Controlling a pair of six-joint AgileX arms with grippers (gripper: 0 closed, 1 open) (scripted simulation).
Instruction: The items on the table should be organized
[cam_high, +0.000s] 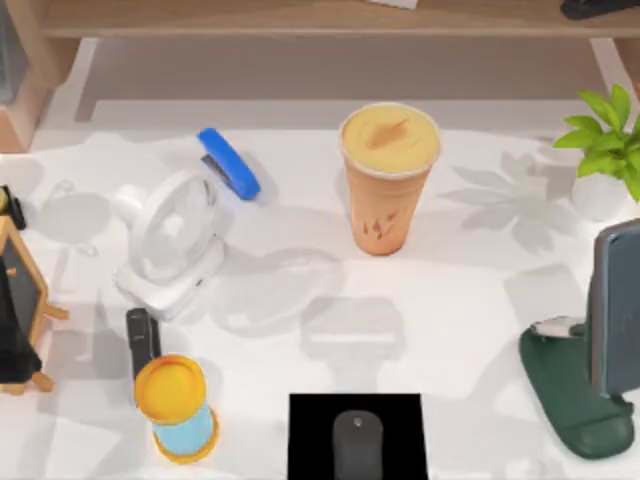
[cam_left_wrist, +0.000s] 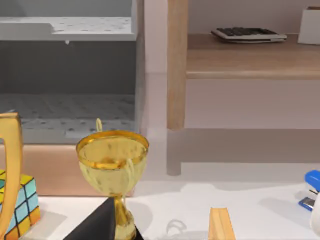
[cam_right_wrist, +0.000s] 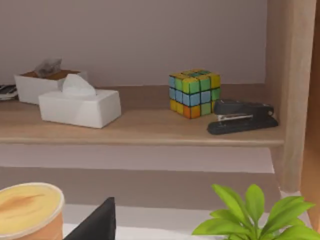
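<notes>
Waiting at table (cam_high: 470, 300) centre, 12 o'clock: tall orange drink cup with yellow-orange lid (cam_high: 388, 180); grip mid-body, upright; jaw state cannot tell.

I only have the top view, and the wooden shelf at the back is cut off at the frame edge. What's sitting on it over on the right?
Observer: In the right wrist view, a multicoloured puzzle cube stands on the shelf board, right beside a black stapler.
Operator: Anything else on that board?
Observer: A white tissue box, set apart from the cube.
Operator: And what does the left wrist camera catch?
Observer: A gold trophy cup, upright, with its base hidden.
Operator: Is anything on the shelf there?
Observer: A dark keyboard lies flat on a shelf board.
</notes>
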